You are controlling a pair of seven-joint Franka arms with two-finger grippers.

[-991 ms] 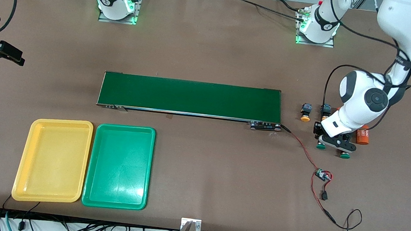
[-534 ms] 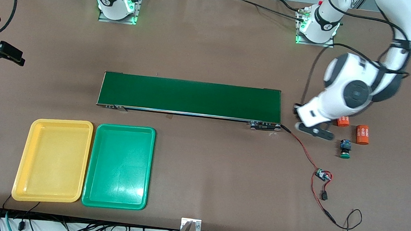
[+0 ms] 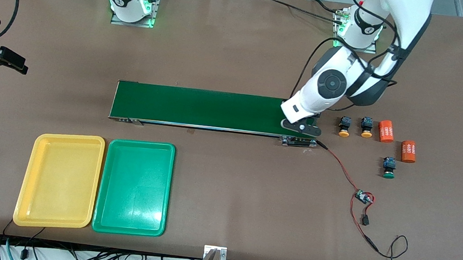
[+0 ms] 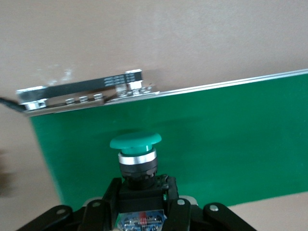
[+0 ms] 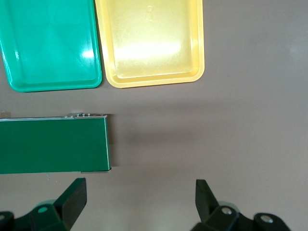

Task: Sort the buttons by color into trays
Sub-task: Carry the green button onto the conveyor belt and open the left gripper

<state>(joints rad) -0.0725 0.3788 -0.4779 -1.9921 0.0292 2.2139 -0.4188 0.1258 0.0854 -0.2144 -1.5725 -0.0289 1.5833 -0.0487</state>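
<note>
A green button sits clamped by its black body in the left pincer, cap pointing outward, over the left arm's end of the dark green belt. On the counter, just past that end of the belt, two yellow-orange buttons stand side by side next to two orange cylinders; another green button lies nearer the front camera than these. The yellow tray and the green tray lie touching edge to edge toward the right arm's end, both with nothing in them. The right pincer waits high over bare counter by the belt's other end, fingers spread wide.
</note>
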